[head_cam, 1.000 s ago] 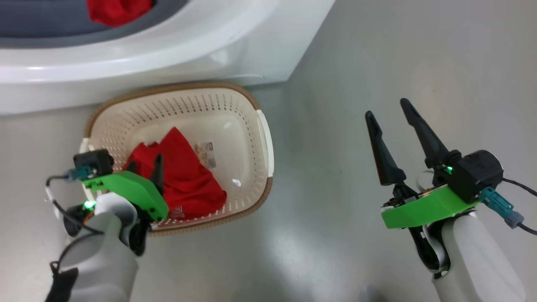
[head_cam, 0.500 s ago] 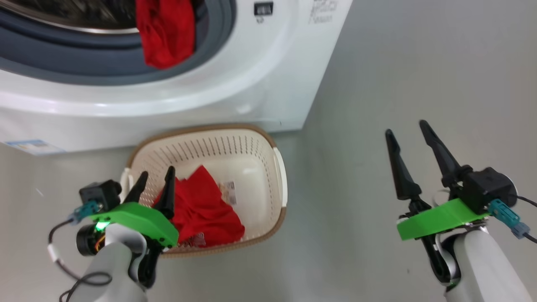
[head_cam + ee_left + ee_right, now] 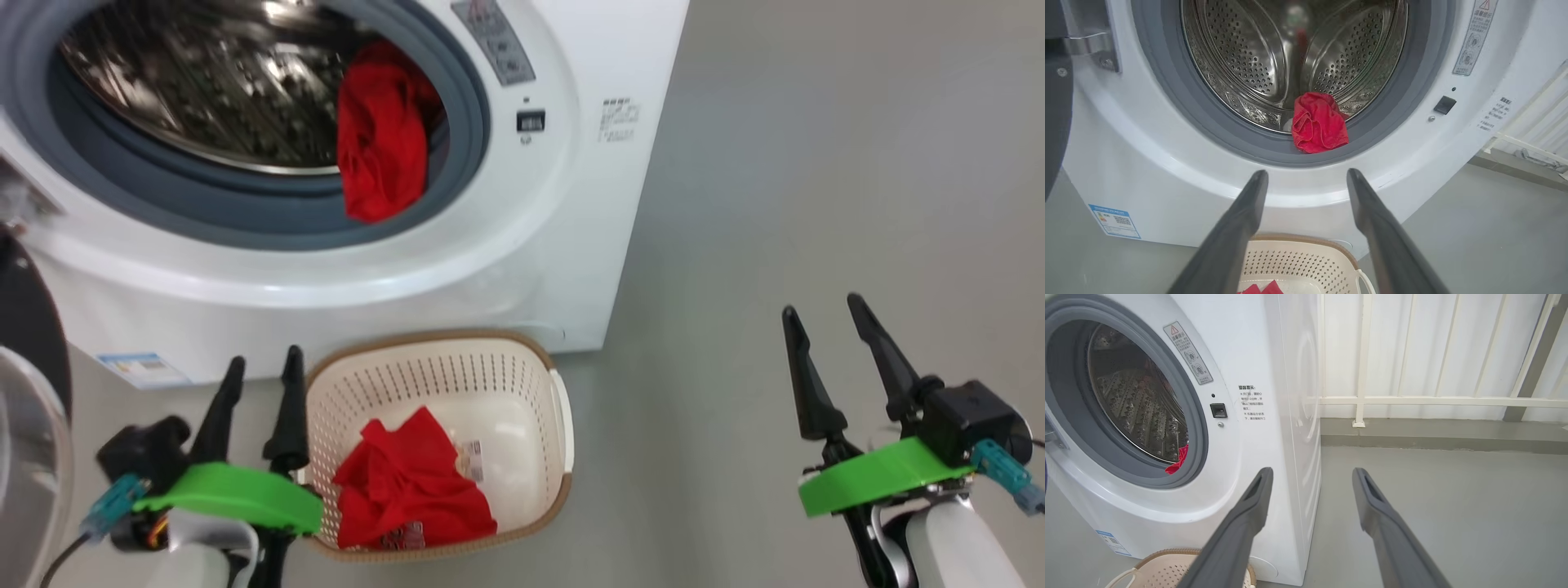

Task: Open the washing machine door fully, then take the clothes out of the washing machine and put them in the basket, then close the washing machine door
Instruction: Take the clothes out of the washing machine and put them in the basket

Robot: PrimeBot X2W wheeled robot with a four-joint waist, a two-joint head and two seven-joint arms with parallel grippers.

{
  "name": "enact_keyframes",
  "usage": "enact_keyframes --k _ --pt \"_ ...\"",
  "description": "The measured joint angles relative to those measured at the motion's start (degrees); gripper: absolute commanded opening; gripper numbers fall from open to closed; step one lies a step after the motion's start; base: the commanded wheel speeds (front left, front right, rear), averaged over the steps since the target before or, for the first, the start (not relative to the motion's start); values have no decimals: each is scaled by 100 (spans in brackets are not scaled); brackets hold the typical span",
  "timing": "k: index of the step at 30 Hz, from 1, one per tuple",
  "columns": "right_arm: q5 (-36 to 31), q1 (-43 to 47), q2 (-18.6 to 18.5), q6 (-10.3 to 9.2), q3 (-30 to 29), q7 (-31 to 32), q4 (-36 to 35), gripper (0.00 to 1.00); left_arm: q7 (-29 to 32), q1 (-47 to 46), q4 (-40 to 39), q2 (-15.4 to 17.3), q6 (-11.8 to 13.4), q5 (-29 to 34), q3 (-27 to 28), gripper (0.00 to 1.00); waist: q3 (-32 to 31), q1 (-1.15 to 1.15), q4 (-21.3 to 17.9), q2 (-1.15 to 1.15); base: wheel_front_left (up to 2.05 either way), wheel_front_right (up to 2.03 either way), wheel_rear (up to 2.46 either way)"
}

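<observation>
A red garment (image 3: 1319, 122) droops over the grey rubber ring (image 3: 1159, 81) of the washing machine (image 3: 571, 204), its long axis running downward. It lies straight ahead of and above the left jaws, which are spread and empty beside the basket (image 3: 424, 371). The right jaws, equally spread, stand well off to the side, so the left arm is nearer.

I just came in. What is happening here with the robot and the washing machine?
The robot is unloading the washing machine into the basket, which stands on the floor in front of it. The door is swung open at the left. One red garment lies in the basket. A second red garment hangs over the grey ring of the opening. The left gripper is beside the basket and the right gripper is over the floor further right, both open and empty.
</observation>
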Motion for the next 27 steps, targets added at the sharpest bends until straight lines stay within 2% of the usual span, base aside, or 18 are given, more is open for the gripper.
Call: enact_keyframes --k 6,12,18,27 --pt "-14 357 11 0 -70 0 -101 100 -1 766 -925 59 124 443 227 100 -467 0 9 0 0 0 0" --pt "-153 759 20 0 -82 1 -144 100 0 1461 -1469 90 324 689 376 100 -832 0 6 0 0 0 0" --pt "-235 1078 36 0 -144 1 -145 100 0 2043 -1866 102 478 837 412 100 -1202 0 15 0 0 0 0" --pt "-234 1190 43 0 -153 1 -147 100 18 2336 -2095 148 528 837 414 100 -1515 0 35 0 0 0 0"
